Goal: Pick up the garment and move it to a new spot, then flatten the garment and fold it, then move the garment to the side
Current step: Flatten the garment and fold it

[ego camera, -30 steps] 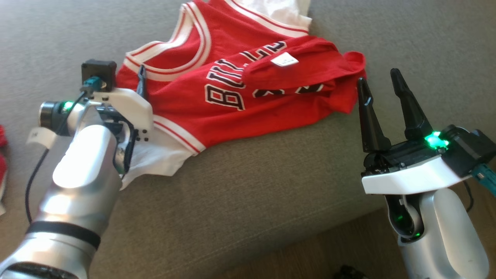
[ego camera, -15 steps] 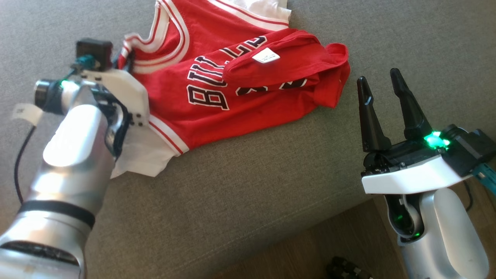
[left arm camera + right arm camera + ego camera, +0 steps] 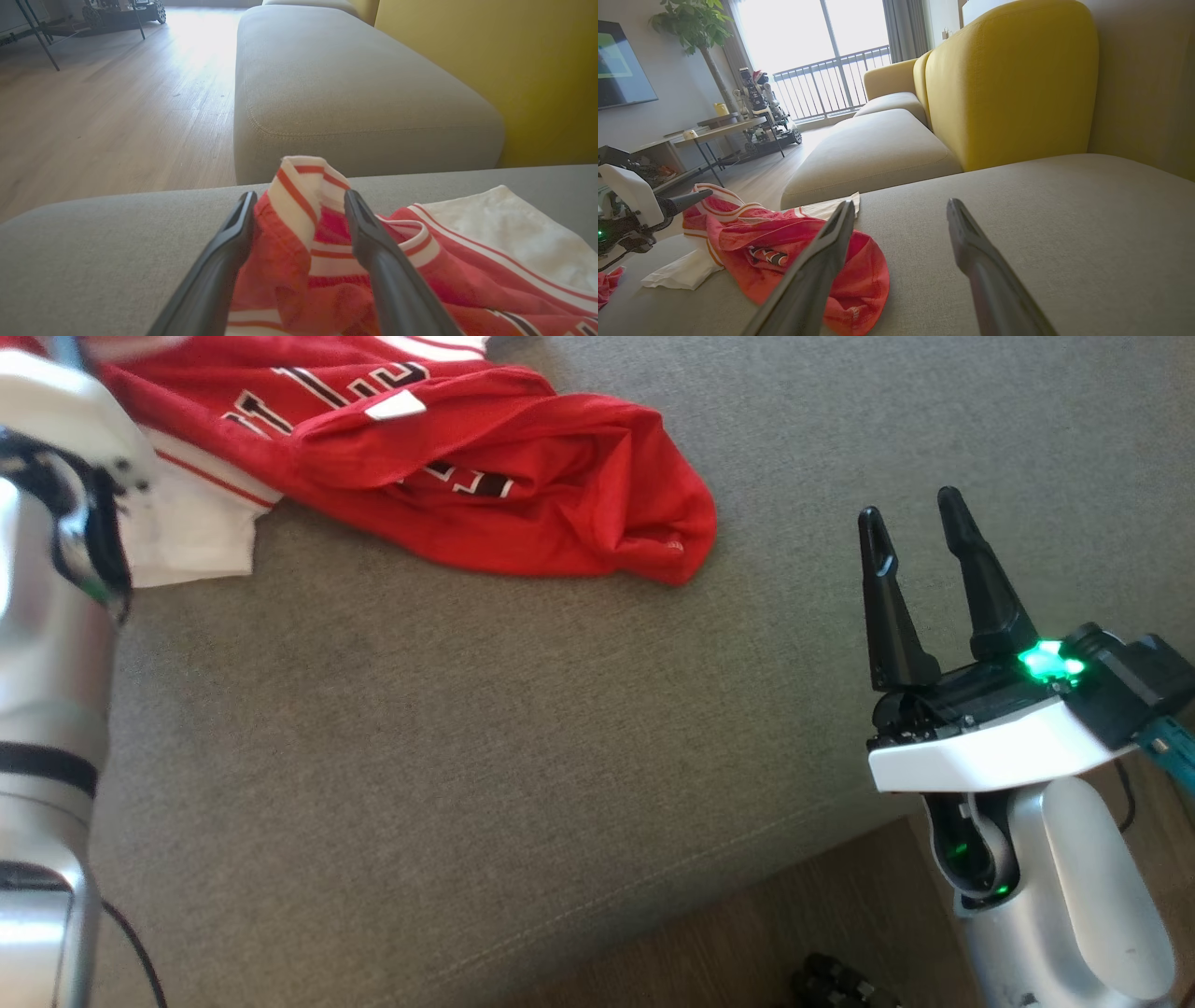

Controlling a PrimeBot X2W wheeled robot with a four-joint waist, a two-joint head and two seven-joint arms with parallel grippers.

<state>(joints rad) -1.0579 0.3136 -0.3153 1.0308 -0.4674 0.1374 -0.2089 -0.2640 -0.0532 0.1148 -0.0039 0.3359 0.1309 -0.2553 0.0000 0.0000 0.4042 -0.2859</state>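
From the head we look steeply down on the grey seat (image 3: 485, 728), with the jersey (image 3: 485, 495) at upper left. Our left wrist camera sits low, right up against the jersey, facing the far cushion (image 3: 355, 84). Our right wrist camera skims the seat from farther back, jersey at lower left. All three views share it.

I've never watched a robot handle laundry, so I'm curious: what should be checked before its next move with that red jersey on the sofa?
1. Left gripper astride the jersey's striped trim: ok, fabric sits between its fingers.
2. Grip firm on that trim: cannot tell.
3. Right gripper open and empty: ok, apart from the jersey.
4. Jersey lying flat: not ok, bunched and folded over itself.
5. Bare sofa cushion to spread it on: ok.
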